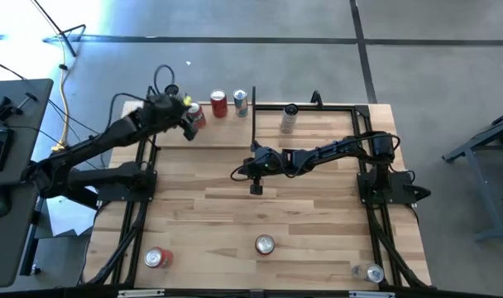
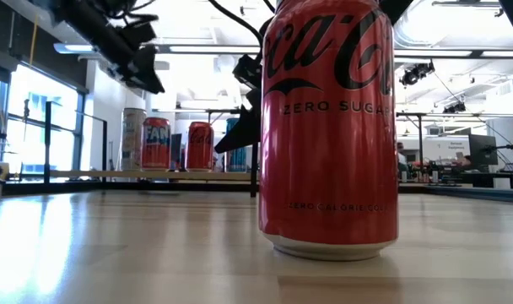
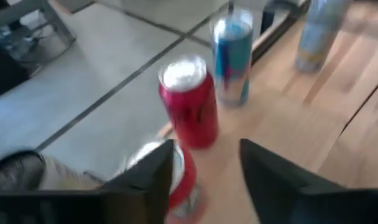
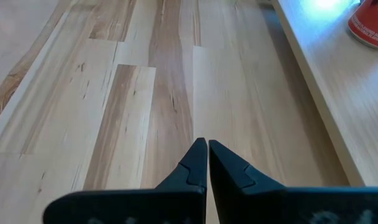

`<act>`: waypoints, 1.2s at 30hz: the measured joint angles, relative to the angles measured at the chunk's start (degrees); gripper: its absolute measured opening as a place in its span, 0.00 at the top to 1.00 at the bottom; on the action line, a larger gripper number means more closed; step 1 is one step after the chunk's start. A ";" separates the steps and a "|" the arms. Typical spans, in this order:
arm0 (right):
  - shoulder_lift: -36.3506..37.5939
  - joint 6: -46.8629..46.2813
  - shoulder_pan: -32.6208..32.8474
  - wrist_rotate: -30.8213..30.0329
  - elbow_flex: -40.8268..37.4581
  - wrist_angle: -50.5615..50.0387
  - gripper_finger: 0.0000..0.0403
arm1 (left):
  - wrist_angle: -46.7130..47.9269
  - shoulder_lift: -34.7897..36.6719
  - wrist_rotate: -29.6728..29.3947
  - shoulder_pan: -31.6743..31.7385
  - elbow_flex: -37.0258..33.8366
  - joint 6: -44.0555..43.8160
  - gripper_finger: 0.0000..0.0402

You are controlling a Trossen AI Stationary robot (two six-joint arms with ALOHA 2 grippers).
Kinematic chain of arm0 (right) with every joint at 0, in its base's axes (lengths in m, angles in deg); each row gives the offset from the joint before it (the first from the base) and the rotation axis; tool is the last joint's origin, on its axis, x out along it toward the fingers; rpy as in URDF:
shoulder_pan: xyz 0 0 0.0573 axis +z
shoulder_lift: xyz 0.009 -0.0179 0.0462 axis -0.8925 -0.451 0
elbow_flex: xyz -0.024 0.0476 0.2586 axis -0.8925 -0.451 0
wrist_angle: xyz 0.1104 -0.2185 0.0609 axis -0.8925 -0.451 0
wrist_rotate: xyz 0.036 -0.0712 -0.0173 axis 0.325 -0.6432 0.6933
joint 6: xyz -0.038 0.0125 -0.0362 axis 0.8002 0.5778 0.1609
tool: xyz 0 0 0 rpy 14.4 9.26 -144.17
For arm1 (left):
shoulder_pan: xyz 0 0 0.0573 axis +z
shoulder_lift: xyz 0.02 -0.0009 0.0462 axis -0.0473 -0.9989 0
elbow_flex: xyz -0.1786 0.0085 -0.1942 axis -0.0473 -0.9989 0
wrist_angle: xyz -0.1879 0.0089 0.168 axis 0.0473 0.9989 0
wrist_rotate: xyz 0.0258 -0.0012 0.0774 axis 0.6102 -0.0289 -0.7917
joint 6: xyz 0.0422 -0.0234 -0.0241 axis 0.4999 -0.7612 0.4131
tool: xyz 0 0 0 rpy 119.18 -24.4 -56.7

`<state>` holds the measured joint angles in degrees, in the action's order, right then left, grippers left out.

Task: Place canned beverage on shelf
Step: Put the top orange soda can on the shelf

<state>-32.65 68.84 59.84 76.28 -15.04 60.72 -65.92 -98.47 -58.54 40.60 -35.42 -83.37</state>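
Observation:
The pale-wood shelf (image 1: 326, 124) runs along the table's far edge. Several cans stand upright on it: a red can (image 1: 218, 103), a blue can (image 1: 241, 101), a silver can (image 1: 289, 118) and, at the left end, a tan can with another red can (image 1: 198, 116) beside it. My left gripper (image 1: 189, 128) is open over that left end. In the left wrist view (image 3: 204, 180) this red can (image 3: 186, 180) stands right beside one finger, partly hidden by it. My right gripper (image 1: 256, 178) is shut and empty, low over the table's middle; it also shows in the right wrist view (image 4: 207, 162). My left gripper stands open beside the leftmost red can (image 3: 188, 171). One finger (image 3: 155, 180) covers part of the can, and I cannot tell whether it touches it. The can stands upright on the shelf.
Near the table's front edge stand a red can (image 1: 158, 258), a red Coca-Cola Zero Sugar can (image 1: 264, 244), which fills the low view (image 2: 328, 127), and a silver can (image 1: 369, 271). Black rod frames (image 1: 253, 108) rise at the shelf. Bare wood lies between the shelf and the near cans.

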 joint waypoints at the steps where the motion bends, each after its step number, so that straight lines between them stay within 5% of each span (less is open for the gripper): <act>1: 0.00 0.00 0.02 0.00 0.00 -0.01 1.00 | 0.18 -0.02 -2.29 -1.30 -1.18 -0.15 0.65; 6: 0.00 -0.06 0.02 0.00 0.00 -0.45 1.00 | 0.15 0.81 -10.65 -5.89 -6.15 -4.45 0.96; 12: 0.00 -0.15 0.02 0.00 0.00 -0.51 1.00 | 1.54 1.00 -21.07 -6.90 -11.52 -12.82 0.97; 22: 0.00 -0.13 0.41 0.01 0.00 -0.57 1.00 | -17.97 0.76 -20.02 -0.39 -20.38 -6.61 1.00; 27: 0.00 -0.06 0.47 0.02 0.00 -0.53 1.00 | -28.43 0.76 -12.01 3.73 -22.42 -2.65 1.00; 36: 0.00 -0.04 0.47 0.00 0.00 -0.58 1.00 | -34.41 0.70 -8.57 10.82 -23.11 1.61 1.00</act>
<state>-32.65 68.79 60.32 76.28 -15.04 60.14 -100.33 -97.77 -67.10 51.43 -58.53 -81.76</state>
